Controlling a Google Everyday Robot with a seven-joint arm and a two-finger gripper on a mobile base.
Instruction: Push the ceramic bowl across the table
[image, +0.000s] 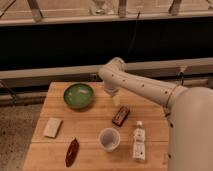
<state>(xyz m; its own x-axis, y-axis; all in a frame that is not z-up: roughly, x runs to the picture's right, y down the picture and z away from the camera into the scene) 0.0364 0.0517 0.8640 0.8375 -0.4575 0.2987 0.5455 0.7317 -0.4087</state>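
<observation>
**Ceramic bowl (78, 96) near the table's (93, 121) far left corner; gripper (116, 98) low over the wood, just to its right in the camera view.**
A contact high on the rim would likely tip the glossy bowl or ride over it. An off-centre one would spin it aside, and a leftward shove soon reaches the edge (little board remains there). Whether the gripper is open or closed cannot be told. A pale rectangular block (52, 127) and a dark red pod-shaped object (72, 151) obstruct a nearward path. The brown packet (120, 115), translucent cup (109, 139) and white bottle (139, 143) stand clear on the right.
</observation>
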